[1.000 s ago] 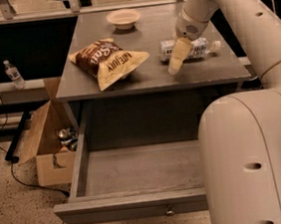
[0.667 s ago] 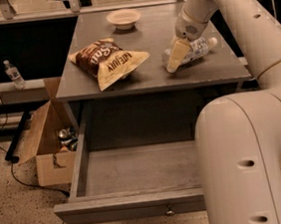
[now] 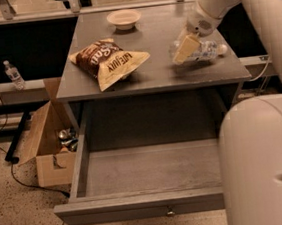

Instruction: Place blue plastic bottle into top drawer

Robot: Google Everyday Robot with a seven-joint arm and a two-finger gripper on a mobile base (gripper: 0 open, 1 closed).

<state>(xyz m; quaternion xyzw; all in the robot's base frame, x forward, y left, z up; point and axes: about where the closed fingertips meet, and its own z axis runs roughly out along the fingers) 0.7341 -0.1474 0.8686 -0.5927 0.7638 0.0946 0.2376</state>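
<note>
Reads as a robotics lab or test bay, not a home: speckled hard floor (image 3: 22, 222), loose black cable (image 3: 25, 183) trailing across it, open cardboard box (image 3: 46, 144) holding cans (image 3: 67, 138) left of the grey cabinet (image 3: 158, 37). The robot's gripper (image 3: 185, 49) sits near the worktop's right edge.

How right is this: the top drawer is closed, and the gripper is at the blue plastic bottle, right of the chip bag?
No: the camera view shows the top drawer open. The gripper is at the blue plastic bottle, right of the chip bag.
</note>
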